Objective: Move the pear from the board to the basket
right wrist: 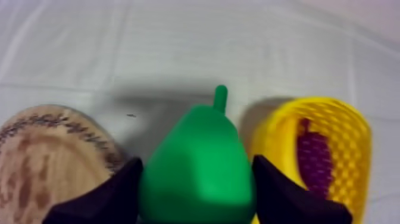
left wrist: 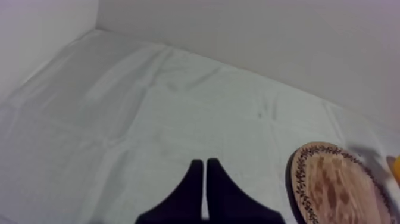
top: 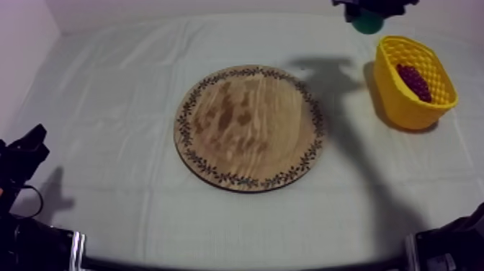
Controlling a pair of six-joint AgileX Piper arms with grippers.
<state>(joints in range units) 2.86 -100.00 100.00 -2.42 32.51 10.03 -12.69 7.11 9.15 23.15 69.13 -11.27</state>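
- Pear point(right wrist: 202, 143): green, stalk upward, off the board and held in the air. Seen from above, it hangs just past the basket's far corner, not over its opening.
- Right gripper point(right wrist: 196, 173): clenched on the pear, one black finger pressed against each flank.
- Wooden board point(top: 252, 130): round with a patterned rim, in the middle of the table, with nothing on it.
- Yellow basket point(top: 403, 104): upright at the right side of the table, apart from the board. A bunch of grapes point(top: 415, 81) lies inside, with free room next to it.
- Left gripper point(left wrist: 205, 165): fingers pressed together on nothing, low at its own side over the cloth point(top: 108, 115), well apart from the board. It appears to take no part in the job.
- Done, as I judge it: the pick-up, since the board is bare and the pear sits firmly in the grip.
- Left to do: bring the pear over the basket's mouth, lower it next to the grapes, and open the fingers. I would put the task a little past halfway.
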